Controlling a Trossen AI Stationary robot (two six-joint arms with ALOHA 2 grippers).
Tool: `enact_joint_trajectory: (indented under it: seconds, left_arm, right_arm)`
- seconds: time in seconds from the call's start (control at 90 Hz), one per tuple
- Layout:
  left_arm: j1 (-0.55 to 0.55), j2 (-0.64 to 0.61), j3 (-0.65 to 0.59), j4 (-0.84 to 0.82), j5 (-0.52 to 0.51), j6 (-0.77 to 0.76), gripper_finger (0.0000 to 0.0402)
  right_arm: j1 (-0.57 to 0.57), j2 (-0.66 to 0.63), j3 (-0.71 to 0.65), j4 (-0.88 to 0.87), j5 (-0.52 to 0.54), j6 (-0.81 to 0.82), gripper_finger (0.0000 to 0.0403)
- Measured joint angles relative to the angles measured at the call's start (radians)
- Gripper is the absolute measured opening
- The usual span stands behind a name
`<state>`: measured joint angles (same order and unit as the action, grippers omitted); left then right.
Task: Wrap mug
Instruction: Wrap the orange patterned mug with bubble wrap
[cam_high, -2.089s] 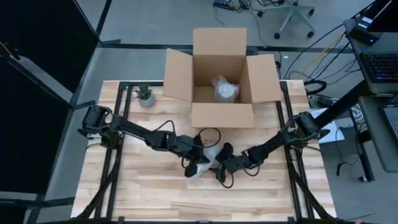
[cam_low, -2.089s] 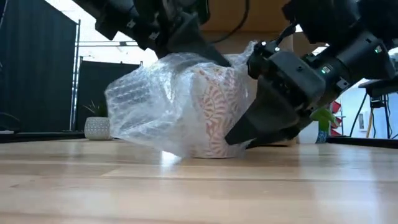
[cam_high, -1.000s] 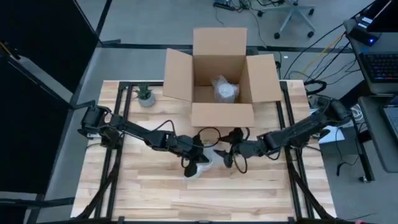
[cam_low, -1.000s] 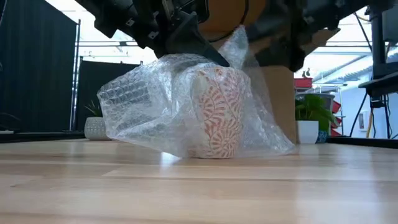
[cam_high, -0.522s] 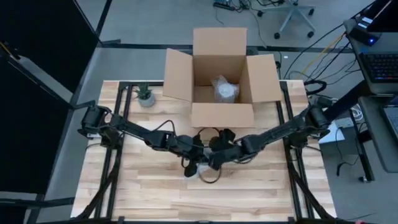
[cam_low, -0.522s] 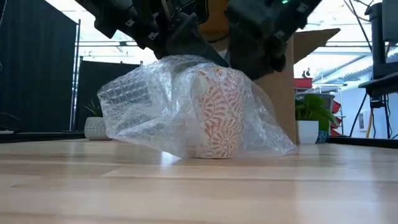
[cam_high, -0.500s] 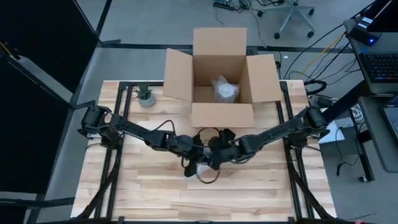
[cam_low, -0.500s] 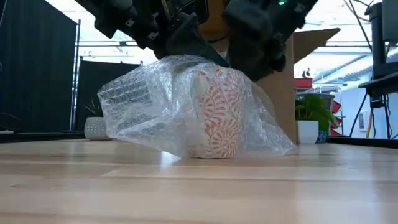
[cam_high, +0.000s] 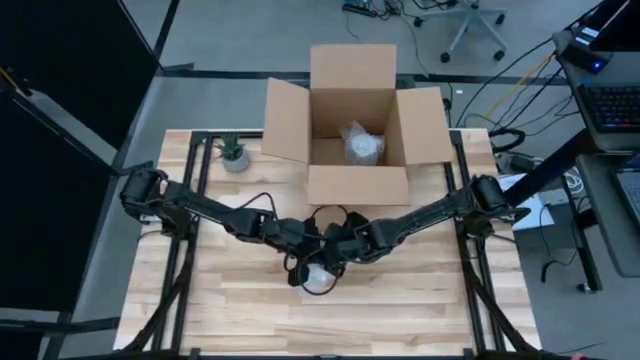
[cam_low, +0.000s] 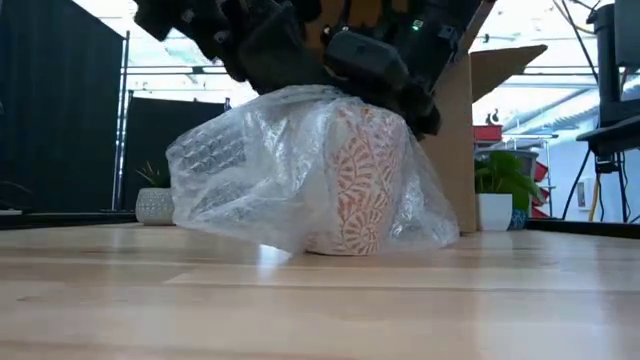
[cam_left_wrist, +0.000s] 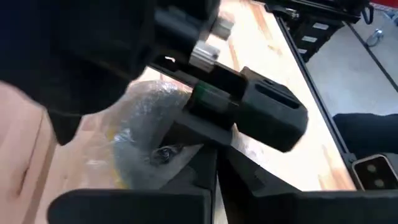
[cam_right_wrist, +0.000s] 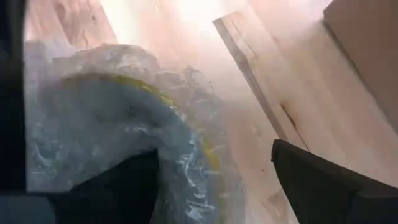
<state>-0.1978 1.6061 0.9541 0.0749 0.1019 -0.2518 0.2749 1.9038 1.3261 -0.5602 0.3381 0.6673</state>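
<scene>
A mug (cam_low: 362, 185) with a red-and-white pattern stands upright on the wooden table, inside a loose sheet of clear bubble wrap (cam_low: 250, 170). In the high view the mug (cam_high: 320, 277) is at the table's middle. My left gripper (cam_high: 303, 265) is just above it on the left, shut on the wrap. My right gripper (cam_high: 335, 258) comes in from the right and sits open on top of the mug. In the right wrist view the mug's yellow-edged rim (cam_right_wrist: 186, 124) runs between its fingers under the wrap. My left gripper pinches the bubble wrap (cam_left_wrist: 168, 152) gathered at the mug's top between its two fingers, slanting down from the table's left. The right gripper stands in front of much of the contact. The wrap drapes slack to the table. My right gripper is open over the mug's mouth, coming slanting down from the table's right. One finger (cam_right_wrist: 124, 186) lies on the wrap over the opening, and the other (cam_right_wrist: 323, 186) stands outside the rim. The wrap under it (cam_low: 415, 115) is pushed down on the mug's top.
An open cardboard box (cam_high: 357, 125) stands at the table's far edge with a wrapped bundle (cam_high: 362, 143) inside. A small potted plant (cam_high: 234, 155) sits at the far left. Bare wood lies toward the near edge.
My right gripper has moved up from low at the mug's right side and over onto its top. The wrap flap that stood up on the mug's right side is now folded down over the mug. The mug has stayed in place.
</scene>
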Motion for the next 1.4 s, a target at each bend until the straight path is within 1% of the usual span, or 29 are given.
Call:
enact_joint_trajectory:
  seconds: [0.133, 0.311, 0.411, 0.433, 0.511, 0.567, 0.678, 0.844, 0.922, 1.044, 1.244, 1.4]
  left_arm:
    - [0.001, -0.085, 0.006, -0.058, -0.087, 0.006, 0.0000]
    - [-0.012, -0.102, 0.004, -0.201, -0.083, -0.001, 0.0000]
    - [-0.043, -0.096, 0.004, -0.335, -0.088, -0.002, 0.0000]
    - [-0.050, -0.091, 0.003, -0.368, -0.106, -0.003, 0.0000]
    - [-0.083, -0.083, -0.005, -0.468, -0.221, -0.024, 0.0000]
    - [-0.098, -0.089, -0.016, -0.477, -0.231, -0.028, 0.0000]
    - [-0.133, -0.096, -0.057, -0.420, -0.154, -0.056, 0.0000]
    - [-0.157, -0.056, -0.176, -0.118, -0.102, -0.083, 0.0000]
    - [-0.158, -0.048, -0.196, 0.012, -0.092, -0.101, 0.0000]
    - [-0.158, -0.046, -0.205, 0.135, -0.088, -0.098, 0.0000]
    - [-0.142, -0.046, -0.205, 0.233, -0.088, -0.076, 0.0000]
    - [-0.112, -0.046, -0.205, 0.276, -0.104, -0.081, 0.0000]
  right_arm:
    - [0.000, 0.001, -0.001, 0.000, -0.008, -0.012, 0.0279]
    - [-0.007, 0.002, -0.001, 0.004, -0.009, -0.017, 0.0279]
    - [-0.007, 0.002, -0.002, 0.006, -0.008, -0.018, 0.0279]
    - [-0.008, 0.002, -0.002, 0.008, -0.008, -0.019, 0.0279]
    - [-0.009, 0.002, -0.002, 0.011, -0.007, -0.025, 0.0279]
    - [-0.009, 0.003, -0.002, 0.011, -0.005, -0.027, 0.0279]
    - [-0.016, 0.003, -0.003, 0.012, -0.006, -0.036, 0.0279]
    - [-0.027, 0.004, -0.003, 0.009, -0.008, -0.036, 0.0279]
    - [-0.027, 0.004, -0.003, 0.010, -0.008, -0.036, 0.0279]
    - [-0.027, 0.004, -0.003, 0.009, -0.006, -0.037, 0.0279]
    - [-0.027, 0.004, -0.003, 0.010, -0.006, -0.037, 0.0279]
    - [-0.027, 0.004, -0.003, 0.010, -0.005, -0.037, 0.0279]
